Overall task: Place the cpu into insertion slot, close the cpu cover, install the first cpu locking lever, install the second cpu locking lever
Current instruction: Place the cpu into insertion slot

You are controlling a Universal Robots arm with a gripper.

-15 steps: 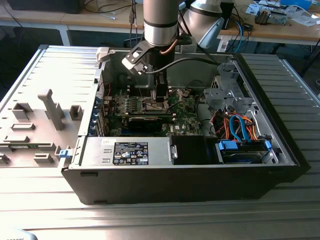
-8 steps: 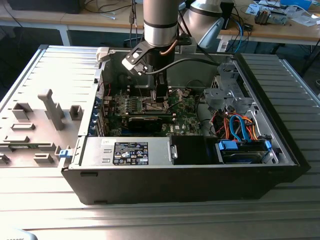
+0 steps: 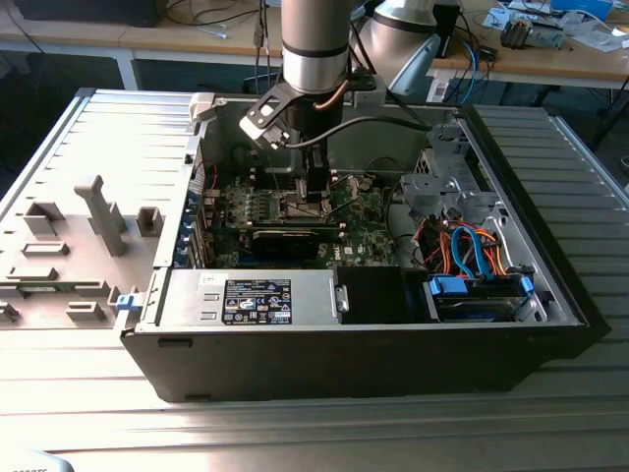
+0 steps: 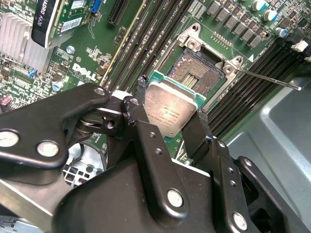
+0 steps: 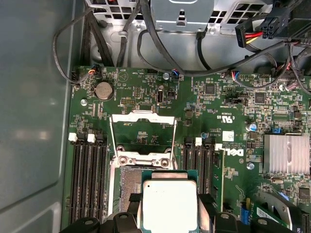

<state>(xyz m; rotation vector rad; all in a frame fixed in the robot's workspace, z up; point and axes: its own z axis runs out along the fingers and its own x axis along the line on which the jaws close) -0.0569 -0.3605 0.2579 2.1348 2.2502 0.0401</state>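
**A:** What do we see the pincer (image 4: 171,104) doing?

**B:** Its two black fingers (image 4: 200,131) press on opposite edges of the chip (image 4: 170,115) and grip it. The gap between them is just the chip's width.

**A:** Where do we place the chip?

**B:** In both wrist views it is held metal side up over the near edge of the socket (image 4: 197,73). We cannot tell whether they touch. The cover plate (image 5: 144,118) stands open beyond the socket, on the green board (image 5: 218,99).

**A:** Do we find any writing?

**B:** We note faint print on the chip's top, white lettering on the board, and a dark label (image 3: 257,300) on the grey box. We leave all of it unread.
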